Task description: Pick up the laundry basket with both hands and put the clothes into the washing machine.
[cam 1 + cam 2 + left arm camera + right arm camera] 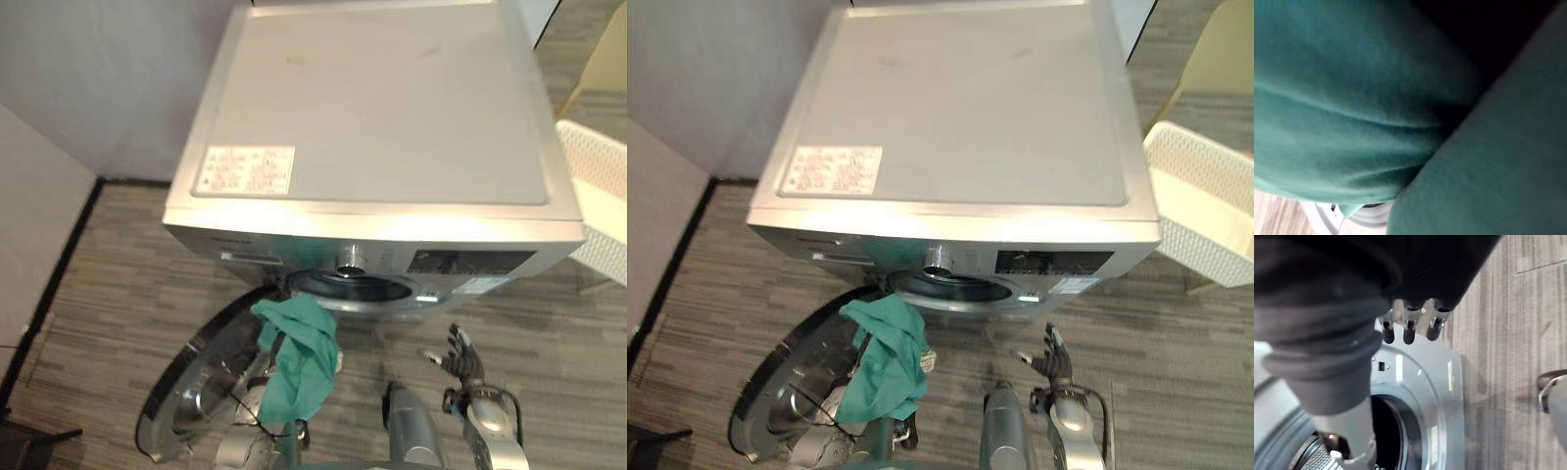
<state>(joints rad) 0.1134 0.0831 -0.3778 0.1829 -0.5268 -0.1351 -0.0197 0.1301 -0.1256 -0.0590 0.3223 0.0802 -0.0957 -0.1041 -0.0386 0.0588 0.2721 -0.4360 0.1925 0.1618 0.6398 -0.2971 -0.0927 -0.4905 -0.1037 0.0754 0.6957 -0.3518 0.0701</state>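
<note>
Closest in, low at the left, a green garment (299,357) hung in loose folds over the left hand. It covered most of that hand, but the hand gripped the cloth. Behind the garment and to its left the round door (191,377) of the washing machine (382,117) stood swung wide open above the striped floor (98,294). The garment's top edge lay just beside the lower left rim of the drum opening (353,289) - in front of it, not clearly inside. Right of the opening the right hand (460,357) hovered in front of the machine, fingers (1408,330) straight and spread, holding nothing. Farthest right, the white perforated laundry basket (1200,211) sat near the machine's right side, well apart from both hands.
</note>
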